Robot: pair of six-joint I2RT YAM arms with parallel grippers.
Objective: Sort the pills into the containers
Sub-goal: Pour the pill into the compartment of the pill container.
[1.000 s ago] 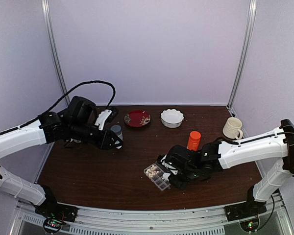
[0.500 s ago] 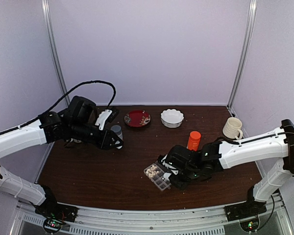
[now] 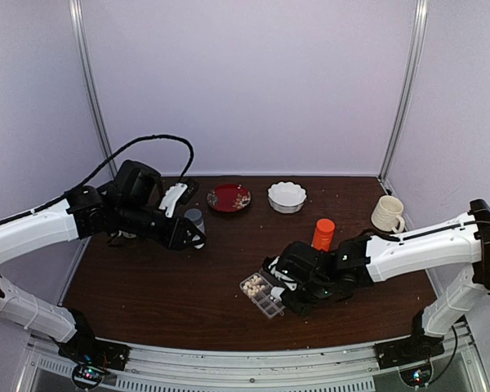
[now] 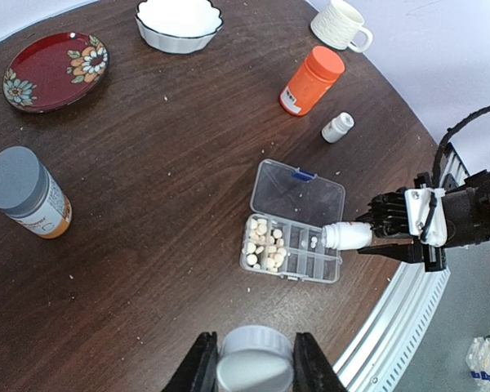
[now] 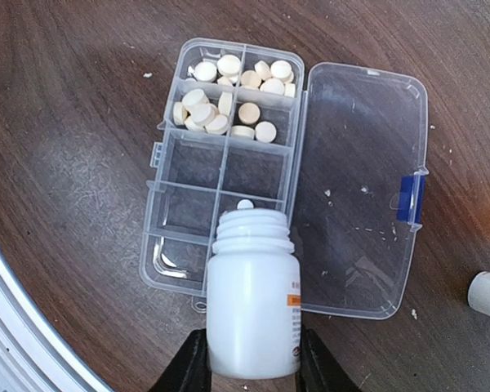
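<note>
Pouring: right gripper [image 5: 249,359] squeezes the tipped white bottle [image 5: 253,302] over the pill box [image 5: 192,163], left gripper [image 4: 255,359] holds a cap [image 4: 255,376]; next, shake gently.

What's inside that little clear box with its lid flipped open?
Cream pills lie in the box's far-end cells; middle cells look empty; one pill lies at the white bottle's mouth. The bottle, in the right claw, hides the nearest cells.

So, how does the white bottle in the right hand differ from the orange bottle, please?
The white bottle is uncapped; the orange bottle is capped. The white one lies tipped toward the pill box in the right hand; the orange one stands upright, untouched. Both are labelled.
</note>
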